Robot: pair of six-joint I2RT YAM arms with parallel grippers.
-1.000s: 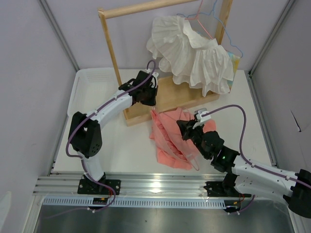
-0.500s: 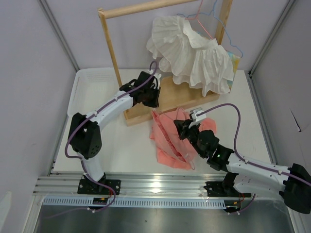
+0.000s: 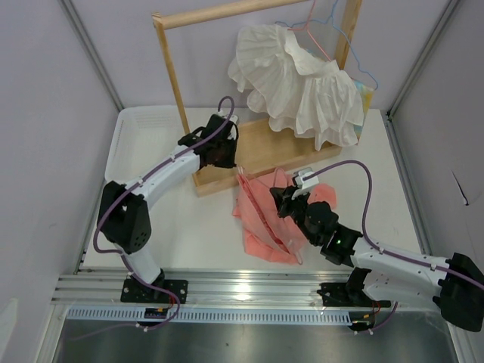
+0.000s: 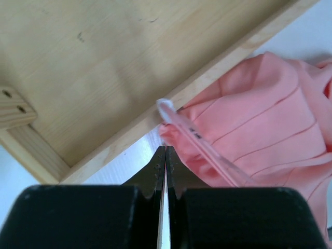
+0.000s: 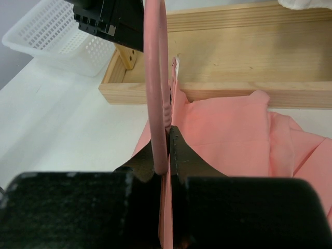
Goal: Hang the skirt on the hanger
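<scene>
Overhead, the skirt (image 3: 268, 219) lay on the desk (image 3: 189, 227) beside the wooden rack (image 3: 268, 151). From the left wrist, the left claw (image 4: 165, 153) looked clenched on nothing, with the tip of the hanger (image 4: 193, 139) just ahead. From the right wrist, the right claw (image 5: 167, 132) pinched the hanger wire, which could twist loose or snag the rack.

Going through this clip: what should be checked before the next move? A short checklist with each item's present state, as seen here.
1. Right claw shut on hanger: ok.
2. Left claw gripping something: not ok; shut and empty, just short of the hanger's end.
3. Skirt on hanger: not ok; it lies crumpled on the table.
4. Hanger's end clear of the rack base: cannot tell; it overlaps the base's edge in the left wrist view.
5. Bare rail for hanging: ok, left of the white garment.
</scene>
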